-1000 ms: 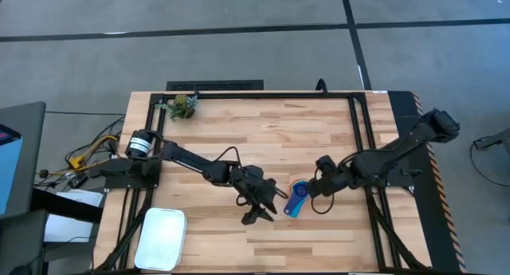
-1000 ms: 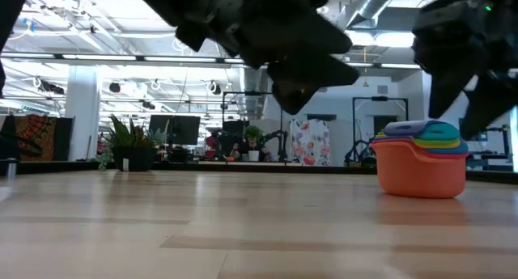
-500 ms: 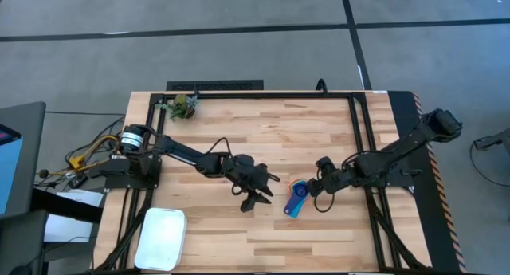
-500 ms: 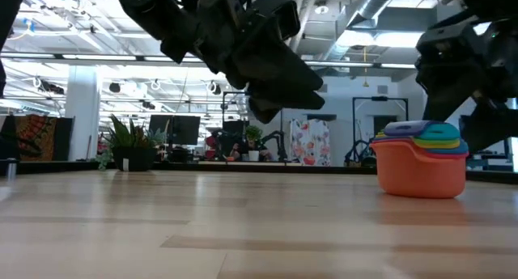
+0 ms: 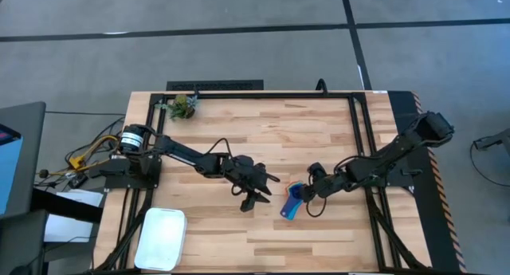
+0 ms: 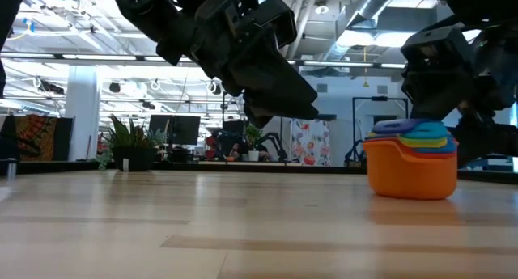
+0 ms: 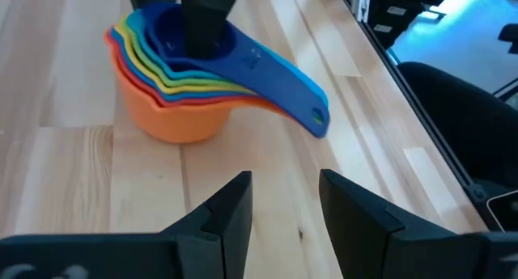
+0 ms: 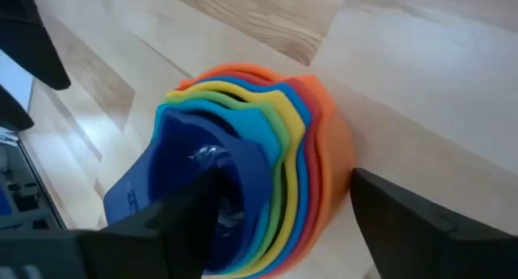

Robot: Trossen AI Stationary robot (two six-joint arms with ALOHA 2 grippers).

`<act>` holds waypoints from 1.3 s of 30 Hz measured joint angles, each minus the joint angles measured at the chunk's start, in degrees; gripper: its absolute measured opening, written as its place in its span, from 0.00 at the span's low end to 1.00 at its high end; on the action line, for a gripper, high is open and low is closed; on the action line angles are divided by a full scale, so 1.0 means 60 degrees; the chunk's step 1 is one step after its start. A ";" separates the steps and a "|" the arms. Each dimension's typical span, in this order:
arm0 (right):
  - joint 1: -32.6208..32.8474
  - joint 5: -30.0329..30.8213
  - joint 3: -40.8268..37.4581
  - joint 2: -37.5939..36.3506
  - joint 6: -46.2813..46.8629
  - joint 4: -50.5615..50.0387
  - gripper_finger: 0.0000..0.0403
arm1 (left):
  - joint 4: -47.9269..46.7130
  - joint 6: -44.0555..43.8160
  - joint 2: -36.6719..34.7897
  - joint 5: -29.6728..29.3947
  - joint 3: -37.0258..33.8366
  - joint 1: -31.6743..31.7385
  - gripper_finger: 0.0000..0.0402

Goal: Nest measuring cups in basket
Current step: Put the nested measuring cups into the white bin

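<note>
Table [image 5: 319, 139] fills the centre of the high view, w/ the white basket [image 5: 162, 238] at its lower-left corner and the nested measuring cups [image 5: 291, 202] right of centre, lower half. So the basket lies down and far left of the stack, well apart from it, and the left arm stands between the two.

Stack is already nested: orange outermost, dark blue innermost, sitting upright on the wood. Handles fan out together toward the lower left in the high view, so the long axis runs diagonally, pointing well to the right of the basket.

Right gripper [image 5: 307, 193] is the nearer one by far: just up-right of the cups in the high view, fingers apart and straddling the stack. In the right wrist view one finger [image 8: 202, 210] reaches into the blue inner cup and the other [image 8: 405, 214] sits outside the orange wall; whether the pads actually touch plastic, can't tell. Not clamped.

Left gripper [image 5: 253, 197] hangs just left of the stack, fingers apart, nothing held; its wrist view looks straight at the cups' handle side.

Judgement: the carry to the basket goes left across the table, through the left arm's spot.
</note>
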 joint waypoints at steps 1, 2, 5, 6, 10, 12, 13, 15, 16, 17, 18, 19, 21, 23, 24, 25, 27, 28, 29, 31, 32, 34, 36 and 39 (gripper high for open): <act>0.0001 -0.0017 0.0003 0.0037 0.0018 0.0023 0.72 | -0.0022 0.0000 0.0000 -0.0009 0.0000 0.0000 0.33; 0.0004 -0.0014 0.0003 0.0100 0.0022 0.0033 0.70 | -0.0065 0.0002 0.0000 -0.0011 0.0000 0.0002 0.33; 0.0004 -0.0016 0.0007 0.0130 0.0027 0.0043 0.64 | -0.0144 0.0004 0.0004 -0.0040 0.0000 0.0007 0.33; 0.0004 -0.0012 0.0007 0.0130 0.0041 0.0036 0.62 | -0.0143 0.0004 0.0004 -0.0040 0.0000 0.0007 0.33; 0.0001 -0.0006 0.0007 0.0126 0.0088 0.0038 0.51 | -0.0178 0.0004 0.0004 -0.0171 0.0000 0.0007 0.33; 0.0001 -0.0006 0.0007 0.0129 0.0088 0.0055 0.45 | -0.0182 0.0004 0.0004 -0.0181 0.0000 0.0007 0.33; 0.0004 -0.0009 0.0007 0.0130 0.0084 0.0081 0.43 | -0.0180 0.0004 0.0004 -0.0182 0.0000 0.0007 0.33; 0.0004 -0.0010 0.0000 0.0132 0.0083 0.0137 0.39 | -0.0189 0.0004 0.0004 -0.0217 0.0000 0.0007 0.33; 0.0004 -0.0010 -0.0001 0.0133 0.0084 0.0152 0.37 | -0.0197 0.0004 0.0006 -0.0251 0.0000 0.0007 0.33; 0.0004 -0.0010 -0.0001 0.0133 0.0091 0.0159 0.35 | -0.0201 0.0004 0.0007 -0.0259 0.0000 0.0007 0.33; 0.0004 -0.0007 -0.0001 0.0133 0.0097 0.0170 0.34 | -0.0201 0.0004 0.0007 -0.0275 0.0000 0.0007 0.33; 0.0004 -0.0006 -0.0001 0.0133 0.0142 0.0173 0.32 | -0.0205 0.0004 0.0007 -0.0285 0.0000 0.0007 0.33; 0.0004 -0.0006 -0.0001 0.0133 0.0167 0.0183 0.30 | -0.0210 0.0004 0.0007 -0.0288 0.0000 0.0007 0.33; 0.0004 -0.0006 -0.0006 0.0137 0.0168 0.0222 0.28 | -0.0254 0.0004 0.0007 -0.0301 0.0000 0.0007 0.33; 0.0004 -0.0007 -0.0011 0.0141 0.0168 0.0252 0.28 | -0.0301 0.0004 0.0007 -0.0362 0.0000 0.0007 0.33; 0.0004 -0.0010 -0.0011 0.0141 0.0167 0.0268 0.27 | -0.0356 0.0004 0.0011 -0.0420 0.0000 0.0007 0.33; 0.0004 -0.0010 -0.0015 0.0144 0.0164 0.0274 0.26 | -0.0443 0.0005 0.0011 -0.0469 0.0000 0.0007 0.33; 0.0004 -0.0010 -0.0015 0.0144 0.0164 0.0278 0.26 | -0.0491 0.0007 0.0011 -0.0533 0.0000 0.0007 0.33; 0.0004 -0.0010 -0.0015 0.0144 0.0161 0.0278 0.26 | -0.0533 0.0007 0.0011 -0.0580 0.0000 0.0007 0.33; 0.0004 -0.0010 0.0023 0.0149 0.0142 0.0264 0.26 | -0.0598 0.0007 0.0011 -0.0627 0.0000 0.0007 0.33; 0.0004 -0.0012 0.0079 0.0152 0.0043 0.0260 0.26 | -0.0626 0.0007 0.0011 -0.0652 0.0000 0.0007 0.33; 0.0008 -0.0014 0.0226 0.0167 -0.0169 0.0168 0.26 | -0.0699 0.0007 0.0006 -0.0656 0.0000 0.0036 0.33; 0.0008 -0.0027 0.0419 0.0190 -0.0459 0.0117 0.26 | -0.0882 0.0004 -0.0091 -0.0682 0.0000 0.0073 0.33; 0.0008 -0.0072 0.0672 0.0195 -0.0811 -0.0029 0.25 | -0.1266 0.0110 -0.0427 -0.0900 0.0004 0.0152 0.33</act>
